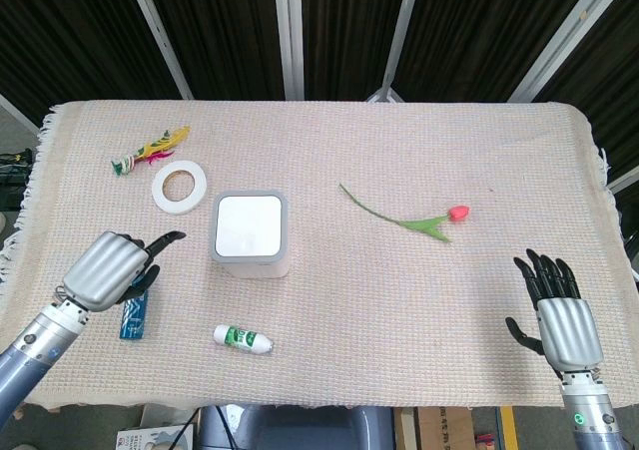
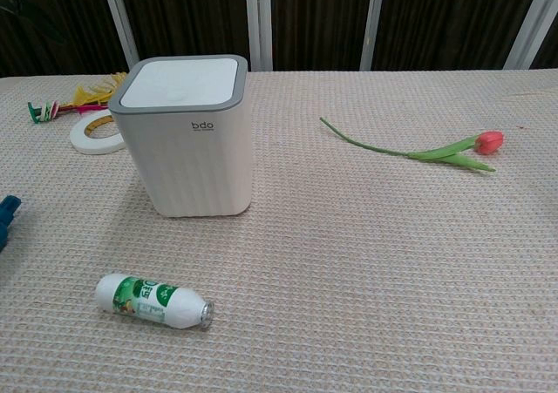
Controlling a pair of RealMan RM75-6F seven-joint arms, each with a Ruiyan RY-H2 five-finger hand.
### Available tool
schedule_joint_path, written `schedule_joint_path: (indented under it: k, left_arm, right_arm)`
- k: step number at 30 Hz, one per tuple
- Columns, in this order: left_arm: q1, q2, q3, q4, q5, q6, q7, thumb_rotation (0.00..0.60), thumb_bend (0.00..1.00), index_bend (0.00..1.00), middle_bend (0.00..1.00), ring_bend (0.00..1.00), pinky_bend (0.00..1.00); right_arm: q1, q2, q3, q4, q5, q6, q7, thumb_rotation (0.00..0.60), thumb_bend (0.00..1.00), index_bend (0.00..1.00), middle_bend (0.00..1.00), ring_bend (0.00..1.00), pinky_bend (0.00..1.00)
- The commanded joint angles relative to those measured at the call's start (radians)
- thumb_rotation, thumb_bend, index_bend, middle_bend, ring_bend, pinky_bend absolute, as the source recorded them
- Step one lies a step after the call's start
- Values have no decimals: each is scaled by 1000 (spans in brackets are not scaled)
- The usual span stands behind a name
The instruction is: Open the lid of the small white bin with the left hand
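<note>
The small white bin [image 1: 250, 255] stands left of the table's middle, its flat white lid [image 1: 249, 225] with a grey rim lying closed. The chest view shows the bin [image 2: 190, 162] close up, with the lid [image 2: 181, 82] flat on top. My left hand [image 1: 112, 268] hovers to the left of the bin, a short gap away, holding nothing; one dark finger [image 1: 165, 237] reaches toward the bin. Near the front right corner my right hand [image 1: 565, 315] has its fingers spread and is empty. Only a dark fingertip of my left hand shows in the chest view, at the top left.
A blue spray bottle [image 1: 132, 315] lies partly under my left hand. A small white bottle with a green label [image 1: 243, 338] lies in front of the bin. A tape ring [image 1: 180, 187] and a feather toy [image 1: 150, 151] sit behind-left. A tulip [image 1: 429, 219] lies to the right.
</note>
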Motion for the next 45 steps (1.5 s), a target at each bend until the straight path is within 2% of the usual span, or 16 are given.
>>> schedule_joint_path:
  k: [1, 6, 12, 18, 31, 45]
  left_arm:
    - [-39, 1, -6, -63, -69, -60, 85, 600, 750, 202, 868, 706, 712]
    - [-82, -16, -22, -112, -149, -100, 157, 600, 761, 215, 872, 711, 716]
    - [-156, -16, -49, -164, -314, -167, 238, 600, 761, 209, 873, 715, 716]
    - [-229, -26, -46, -202, -442, -190, 364, 600, 760, 206, 873, 715, 716]
    - [-353, -105, -14, -222, -671, -122, 557, 600, 760, 200, 874, 715, 716]
    - [-434, -172, 29, -215, -774, -55, 652, 600, 759, 203, 875, 716, 716]
  right_arm:
    - [-1, 2, 1, 1, 1, 3, 4, 600, 268, 105, 19, 0, 0]
    - [-2, 5, 2, 4, 5, 3, 10, 600, 268, 105, 19, 0, 0]
    - [5, 3, 5, 13, 26, -17, 13, 600, 268, 105, 18, 0, 0]
    - [13, -2, 9, 21, 40, -32, 9, 600, 268, 105, 19, 0, 0]
    - [10, -1, 11, 26, 41, -23, 16, 600, 268, 105, 18, 0, 0]
    - [12, -3, 12, 29, 47, -25, 14, 600, 268, 105, 19, 0, 0]
